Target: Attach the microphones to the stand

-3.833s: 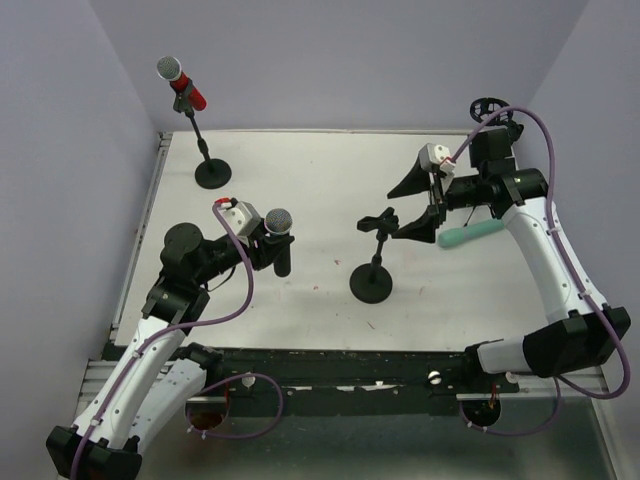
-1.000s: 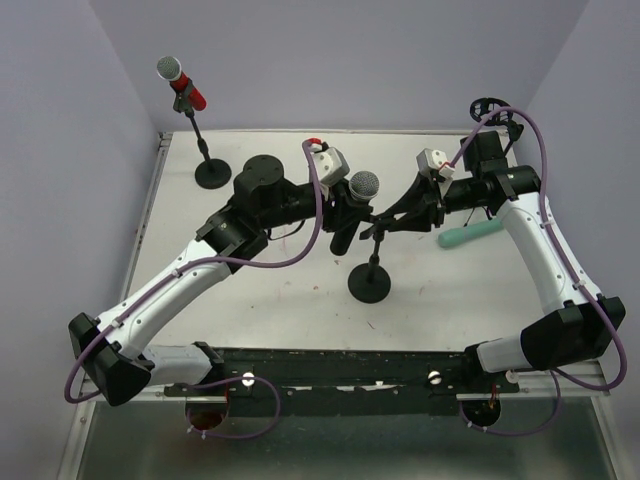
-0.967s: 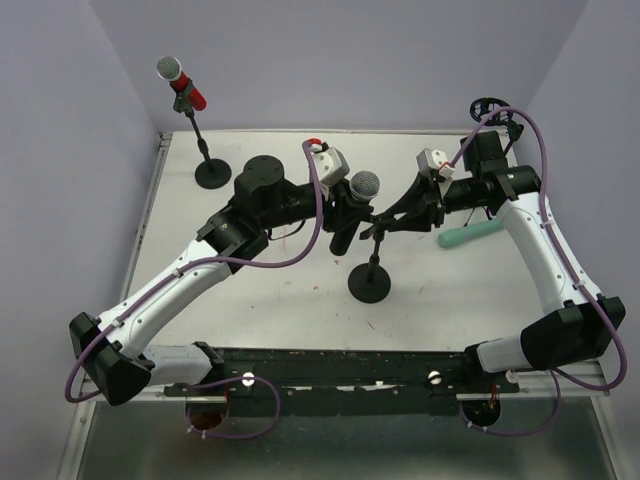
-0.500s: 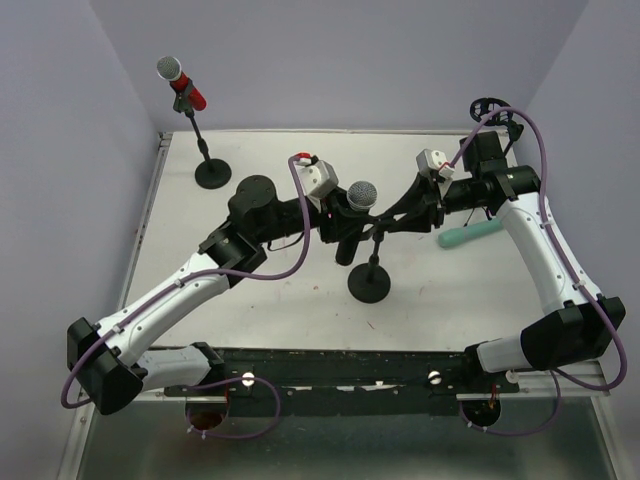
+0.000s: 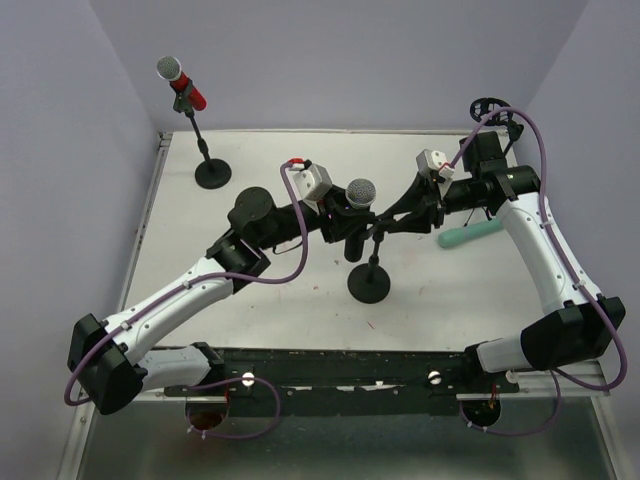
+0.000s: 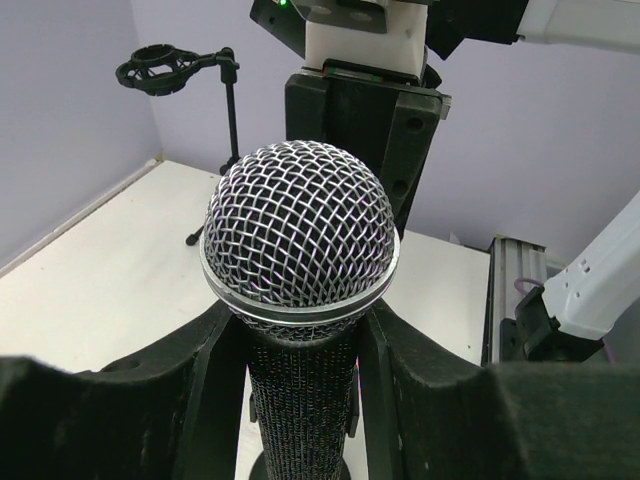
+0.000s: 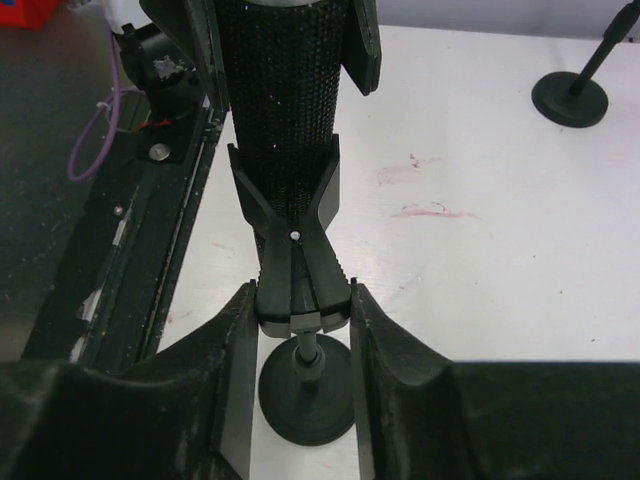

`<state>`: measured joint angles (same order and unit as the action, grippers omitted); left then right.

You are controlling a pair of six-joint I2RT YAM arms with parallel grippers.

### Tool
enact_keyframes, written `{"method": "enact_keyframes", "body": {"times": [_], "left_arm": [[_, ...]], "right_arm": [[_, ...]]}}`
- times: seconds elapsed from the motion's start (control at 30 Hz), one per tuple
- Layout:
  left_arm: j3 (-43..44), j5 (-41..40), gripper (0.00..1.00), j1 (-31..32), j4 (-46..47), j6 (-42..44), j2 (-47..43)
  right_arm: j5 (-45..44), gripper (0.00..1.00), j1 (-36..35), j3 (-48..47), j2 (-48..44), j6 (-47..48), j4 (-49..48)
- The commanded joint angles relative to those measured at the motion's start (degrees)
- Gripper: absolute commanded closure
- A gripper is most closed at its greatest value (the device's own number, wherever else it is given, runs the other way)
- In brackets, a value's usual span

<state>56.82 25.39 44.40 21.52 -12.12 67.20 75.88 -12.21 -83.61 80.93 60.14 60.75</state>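
Observation:
My left gripper (image 5: 348, 222) (image 6: 300, 350) is shut on the black microphone (image 5: 358, 200) (image 6: 300, 240), just under its grey mesh head. The microphone's body (image 7: 283, 100) stands upright in the forked jaws of the middle stand's clip (image 7: 297, 285) (image 5: 375, 228). My right gripper (image 5: 392, 225) (image 7: 300, 330) has its fingers pressed against both sides of that clip's handles, above the stand's round base (image 7: 305, 395) (image 5: 369, 285). The red microphone (image 5: 185, 85) sits in the back-left stand. The mint-green microphone (image 5: 470, 236) lies on the table under my right arm.
An empty stand with a ring holder (image 5: 487, 105) (image 6: 170, 72) stands at the back right corner. The back-left stand's base (image 5: 212, 175) (image 7: 568, 98) rests near the left wall. The black front rail (image 5: 330, 365) runs along the near edge.
My left arm has moved its wrist rightward and up, and the black microphone is now at the middle stand's clip. My right arm has stayed in place.

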Motion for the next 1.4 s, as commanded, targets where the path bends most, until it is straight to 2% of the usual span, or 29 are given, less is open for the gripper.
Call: {"method": "enact_keyframes", "body": {"times": [0.0, 0.3, 0.43, 0.47, 0.5, 0.53, 0.57, 0.6, 0.83, 1.03, 1.23, 1.3, 1.37], "left_arm": [[0.2, -1.9, 1.00, 0.4, 6.5, 0.2, 0.4], [0.0, -1.4, 1.00, 0.4, 9.3, -0.7, 1.9], [0.0, -1.5, 1.00, 0.4, 9.2, -0.4, 1.8], [0.0, -1.4, 1.00, 0.4, 9.2, -0.4, 1.8], [0.0, -1.4, 1.00, 0.5, 9.2, -0.2, 1.9], [-0.1, -1.5, 1.00, 0.5, 9.2, -0.2, 1.7], [-0.2, -1.5, 1.00, 0.4, 9.2, -0.1, 1.7], [-0.2, -1.5, 1.00, 0.4, 9.2, 0.0, 1.7], [-1.4, -0.3, 1.00, 0.5, 12.5, -0.6, 2.4], [-3.3, 0.9, 1.00, 0.5, 17.9, -1.4, 4.5], [-3.3, 1.4, 1.00, 0.6, 18.1, -1.3, 6.0], [-3.5, 1.4, 1.00, 0.6, 17.9, -1.1, 5.8], [-3.6, 1.3, 1.00, 0.6, 17.9, -1.0, 5.8]], "right_arm": [[0.1, 0.57, -0.6, 0.3, -0.2, 0.9, 3.7], [0.1, 0.40, -0.6, 0.4, 0.0, 0.8, 3.8], [-0.2, 0.41, -0.6, 0.4, 0.0, 0.9, 3.8], [-0.2, 0.42, -0.5, 0.3, 0.0, 0.9, 3.8], [-0.2, 0.48, -0.6, 0.4, 0.1, 0.9, 3.8], [-0.3, 0.57, -0.5, 0.3, 0.1, 0.9, 3.8], [-0.3, 0.71, -0.5, 0.3, 0.1, 0.9, 3.8], [-0.4, 0.78, -0.6, 0.1, 0.2, 0.9, 3.9], [-0.5, 0.91, -0.5, -0.1, 0.4, 1.0, 4.3], [-0.3, 0.94, -0.6, -0.1, 0.5, 0.9, 4.4], [-0.5, 0.91, -0.6, -0.1, 0.6, 0.9, 4.3], [-0.5, 0.75, -0.6, 0.1, 0.7, 0.9, 4.2], [-0.4, 0.64, -0.6, 0.2, 0.6, 0.9, 4.3]]}}
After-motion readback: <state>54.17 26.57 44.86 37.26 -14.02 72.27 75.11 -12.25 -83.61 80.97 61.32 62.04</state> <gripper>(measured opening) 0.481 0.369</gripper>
